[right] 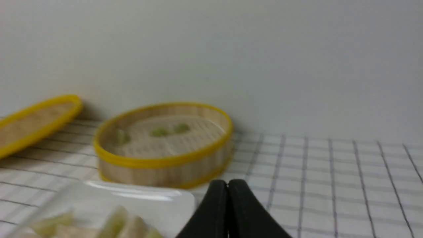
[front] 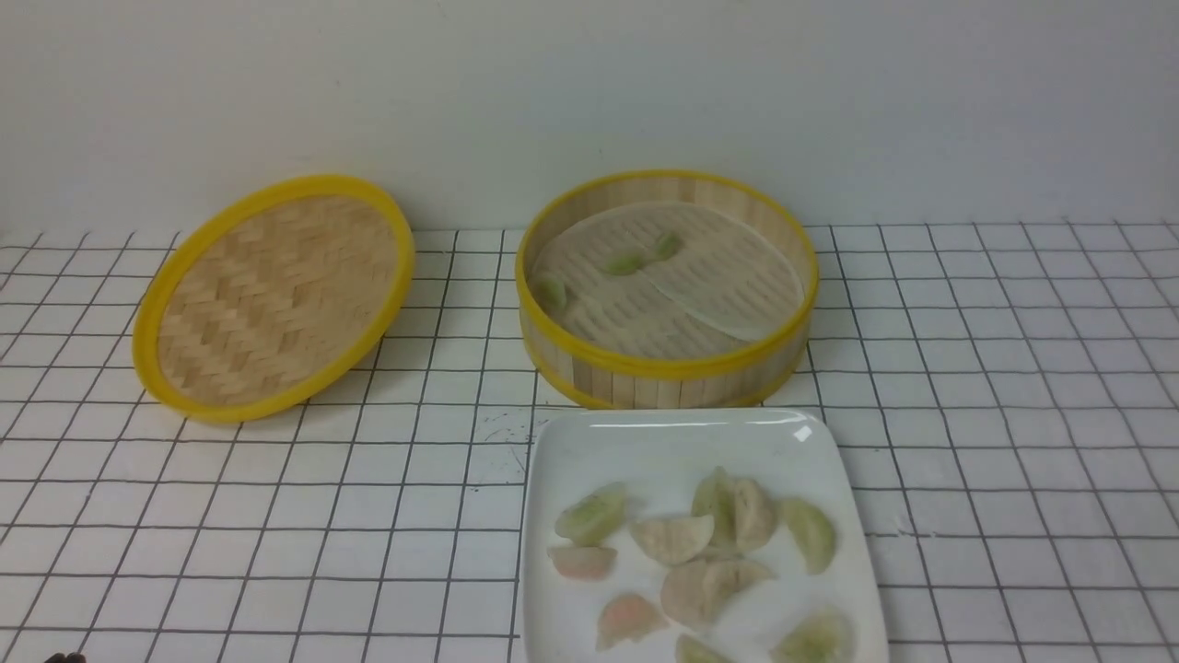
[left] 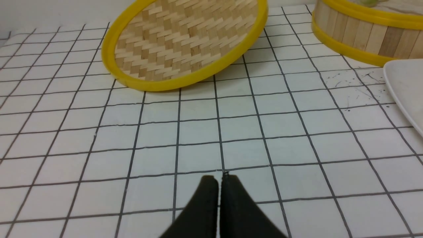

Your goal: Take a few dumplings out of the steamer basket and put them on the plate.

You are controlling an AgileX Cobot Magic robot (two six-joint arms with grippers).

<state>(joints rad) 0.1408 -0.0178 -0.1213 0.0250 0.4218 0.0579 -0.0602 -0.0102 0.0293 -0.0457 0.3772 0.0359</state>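
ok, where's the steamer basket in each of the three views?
Front view: steamer basket centre, just behind the plate.
Left wrist view: only part of its wall shows, at the top right corner.
Right wrist view: basket left of centre, blurred.
Shared landmark: the woven lid, visible in all three.

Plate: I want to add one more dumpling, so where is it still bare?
The plate is bare along its far strip, next to the steamer, and down its left edge. The dumplings crowd the middle and near right, several touching or overlapping.
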